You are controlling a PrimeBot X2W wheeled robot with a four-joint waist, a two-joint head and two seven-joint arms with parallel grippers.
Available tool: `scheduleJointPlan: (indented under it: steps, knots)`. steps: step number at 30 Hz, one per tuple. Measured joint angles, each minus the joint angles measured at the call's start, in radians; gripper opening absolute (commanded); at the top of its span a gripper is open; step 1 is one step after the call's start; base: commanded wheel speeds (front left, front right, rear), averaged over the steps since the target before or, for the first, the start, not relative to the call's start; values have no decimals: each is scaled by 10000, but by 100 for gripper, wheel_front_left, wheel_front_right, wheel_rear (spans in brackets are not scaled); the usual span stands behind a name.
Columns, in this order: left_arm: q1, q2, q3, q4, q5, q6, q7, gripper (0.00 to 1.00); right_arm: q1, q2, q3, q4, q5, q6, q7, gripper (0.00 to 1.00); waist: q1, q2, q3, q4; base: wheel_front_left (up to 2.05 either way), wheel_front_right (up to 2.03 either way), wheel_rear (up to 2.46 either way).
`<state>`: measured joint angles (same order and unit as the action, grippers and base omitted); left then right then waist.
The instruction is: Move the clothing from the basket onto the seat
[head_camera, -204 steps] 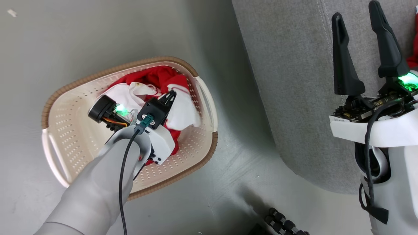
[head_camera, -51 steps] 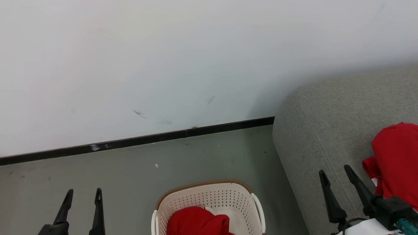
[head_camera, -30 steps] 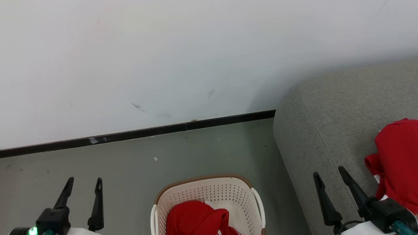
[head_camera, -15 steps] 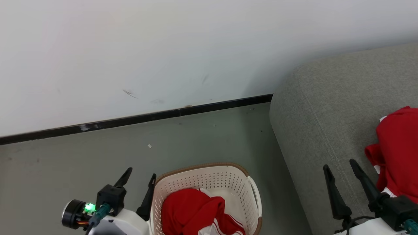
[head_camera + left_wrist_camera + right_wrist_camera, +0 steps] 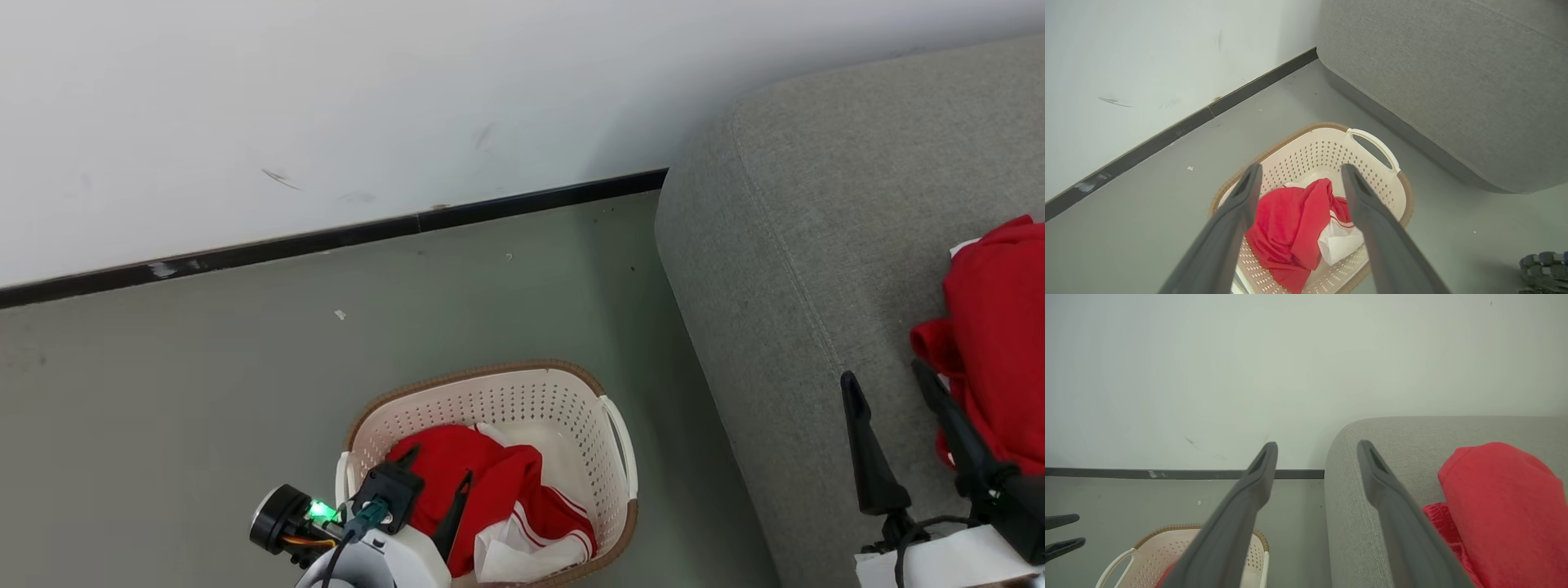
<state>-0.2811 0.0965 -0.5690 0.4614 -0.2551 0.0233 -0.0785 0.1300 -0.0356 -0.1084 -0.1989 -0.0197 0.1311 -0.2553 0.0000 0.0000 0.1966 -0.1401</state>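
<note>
left gripper (image 5: 439, 461): long dark fingers spread wide, empty, over near-left part of cream-white perforated plastic basket (image 5: 490, 374) with brown woven-look rim, on grey floor (image 5: 204, 392). inside basket: crumpled red garment (image 5: 498, 482) with white striped panel. right of basket: large grey textured-fabric sofa (image 5: 784, 245). right gripper (image 5: 884, 371) over sofa, jaws wide apart, holding nothing. second red garment (image 5: 996, 327) lies on sofa, just right of right gripper.

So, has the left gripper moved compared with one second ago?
Yes. The left gripper was over the floor left of the basket; now it hangs over the basket's left part, above the red clothing, jaws open.
</note>
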Motion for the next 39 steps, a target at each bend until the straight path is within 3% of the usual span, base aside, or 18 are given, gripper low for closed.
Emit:
scheduleJointPlan:
  steps: [9,39]
  knots:
    - [-881,-182,-288,1118,217,-174,25,100,-358,4,35,-403,167,0,0,100,0,0,909,-313,0,0,0]
    - [-3542,-343,-594,3492,938,-155,-464,100,-2638,0,825,-934,1166,0,0,100,0,0,4336,-1713,0,0,0]
